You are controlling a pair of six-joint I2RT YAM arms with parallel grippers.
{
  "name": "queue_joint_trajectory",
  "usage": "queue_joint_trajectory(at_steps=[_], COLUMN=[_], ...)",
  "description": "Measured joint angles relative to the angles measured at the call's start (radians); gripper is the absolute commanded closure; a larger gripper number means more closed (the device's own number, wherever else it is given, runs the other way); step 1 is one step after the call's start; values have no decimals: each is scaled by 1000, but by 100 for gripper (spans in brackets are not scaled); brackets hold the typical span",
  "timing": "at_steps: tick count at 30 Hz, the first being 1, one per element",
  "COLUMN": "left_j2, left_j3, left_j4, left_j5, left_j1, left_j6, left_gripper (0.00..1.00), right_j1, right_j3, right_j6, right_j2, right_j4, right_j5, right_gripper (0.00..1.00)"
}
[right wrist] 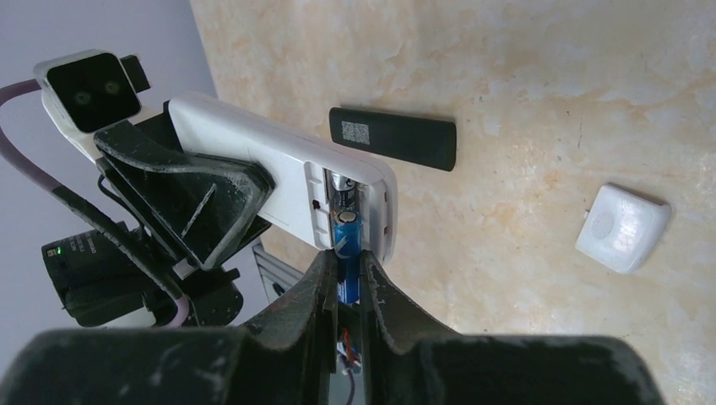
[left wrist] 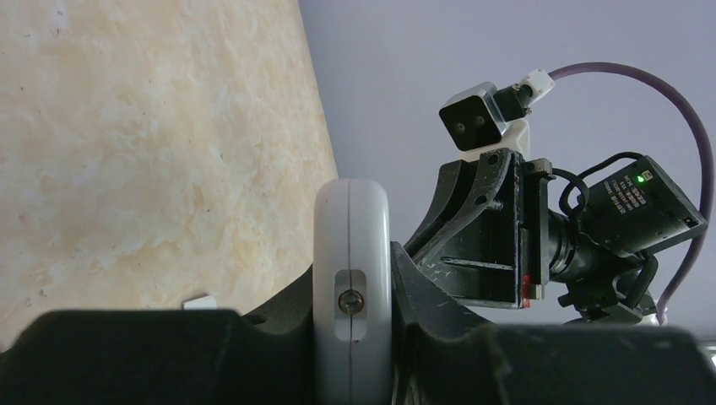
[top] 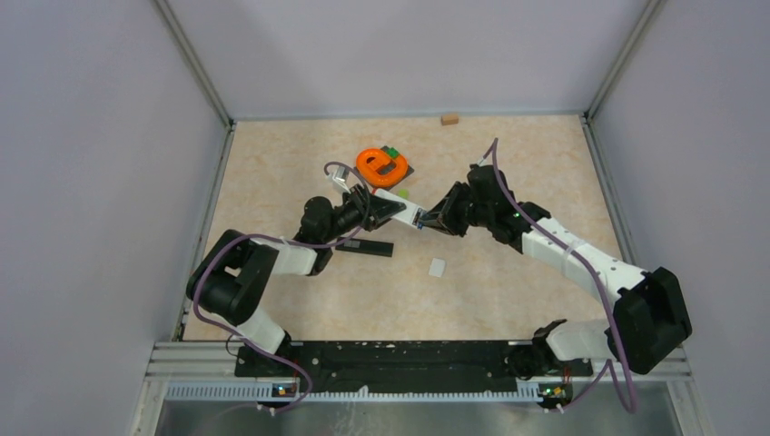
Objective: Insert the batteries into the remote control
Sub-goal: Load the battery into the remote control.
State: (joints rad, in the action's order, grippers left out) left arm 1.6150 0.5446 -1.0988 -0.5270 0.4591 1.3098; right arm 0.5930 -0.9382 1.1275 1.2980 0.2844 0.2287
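Right tool [right wrist: 348, 274], nearly closed, pinches the blue battery [right wrist: 347, 238] at lower centre, its far end inside the white remote [right wrist: 253, 156]; left tool [left wrist: 351, 287] clamps that remote.

Edge-on white remote [left wrist: 352, 253] clamped between left fingers [left wrist: 127, 354].

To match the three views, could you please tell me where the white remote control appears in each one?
Top external: white remote control at centre.
Left wrist: bottom centre, seen end-on.
Right wrist: left of centre, battery bay open.
Shared landmark: the small white piece lying on the table.
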Motion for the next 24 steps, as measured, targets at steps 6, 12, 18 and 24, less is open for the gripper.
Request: queue_joint_trajectory(at_steps=[6,12,18,24], left_j2=[0,-3,-10,-29], left_j3=[0,0,0,8], left_j4=[1,8,16,61], left_j5=[0,0,0,-13], left_j1=[0,0,0,0], left_j6=[-4,-4,-7,-6], left_gripper=[100,100,100,100], right_j1=[0,0,0,0], right_j3=[0,0,0,-10], right_j6=[3,10,8,-62], right_j2=[5,5,4,-32], right_j4=[-1,-13,-15,26], right_j5=[2,9,10,-24], right_gripper=[79,76,45,15])
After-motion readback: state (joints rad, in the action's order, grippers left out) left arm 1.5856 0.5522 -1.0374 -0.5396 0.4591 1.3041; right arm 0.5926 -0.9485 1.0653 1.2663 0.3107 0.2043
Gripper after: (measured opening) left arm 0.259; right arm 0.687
